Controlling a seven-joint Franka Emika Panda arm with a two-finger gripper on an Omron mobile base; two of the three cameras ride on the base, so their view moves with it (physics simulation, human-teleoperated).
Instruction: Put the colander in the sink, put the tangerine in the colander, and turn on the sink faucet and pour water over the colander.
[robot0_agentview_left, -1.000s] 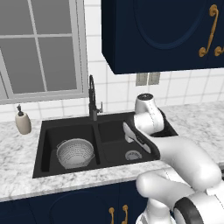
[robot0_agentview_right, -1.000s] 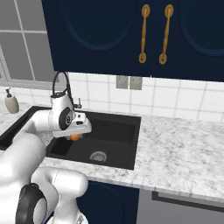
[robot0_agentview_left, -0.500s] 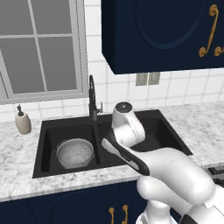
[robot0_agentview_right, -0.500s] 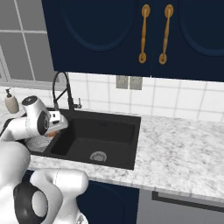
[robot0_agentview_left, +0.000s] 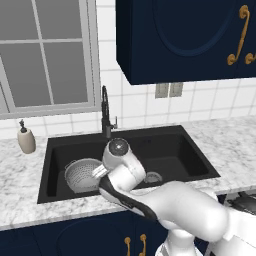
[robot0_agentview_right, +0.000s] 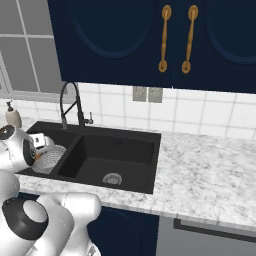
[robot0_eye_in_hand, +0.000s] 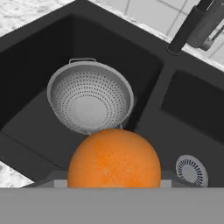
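The tangerine (robot0_eye_in_hand: 113, 159) looms large and orange at the bottom of the hand view, with my gripper (robot0_agentview_left: 99, 172) shut on it. Its fingers show on either side of the fruit. The perforated silver colander (robot0_eye_in_hand: 89, 96) sits upright in the left basin of the black sink (robot0_eye_in_hand: 153, 109), just beyond and below the tangerine. From the left base view the colander (robot0_agentview_left: 82, 175) lies right beside my hand. The dark gooseneck faucet (robot0_agentview_left: 105, 112) stands behind the divider, no water running. The colander (robot0_agentview_right: 50, 159) holds nothing.
A beige soap dispenser (robot0_agentview_left: 26, 140) stands on the marble counter left of the sink. The right basin has a bare floor and a silver drain (robot0_eye_in_hand: 191, 169). Dark blue cabinets (robot0_agentview_right: 150, 40) hang above the counter.
My arm has swung left from over the right basin to over the left one, carrying the tangerine up to the colander. The colander has stayed put.
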